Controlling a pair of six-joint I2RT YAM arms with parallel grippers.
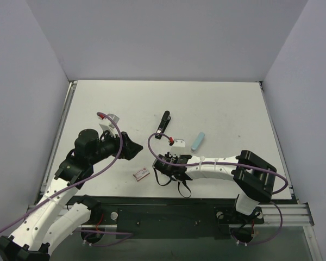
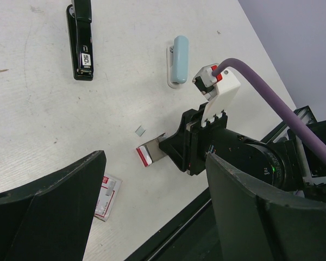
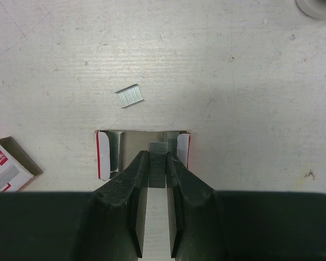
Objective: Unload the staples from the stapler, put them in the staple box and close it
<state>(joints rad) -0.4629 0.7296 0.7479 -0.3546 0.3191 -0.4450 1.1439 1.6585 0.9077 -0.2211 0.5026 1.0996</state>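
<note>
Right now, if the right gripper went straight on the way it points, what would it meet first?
Probably the open tray just ahead of the right gripper, which is shut on staples; how near is unclear. Past it lies a loose staple bit.

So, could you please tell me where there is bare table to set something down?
The far strip of the table behind the stapler is bare, as is the right side beyond the pale blue object. The near middle is crowded: right gripper holding a staple strip over the open tray, loose staples, small box, left gripper.
</note>
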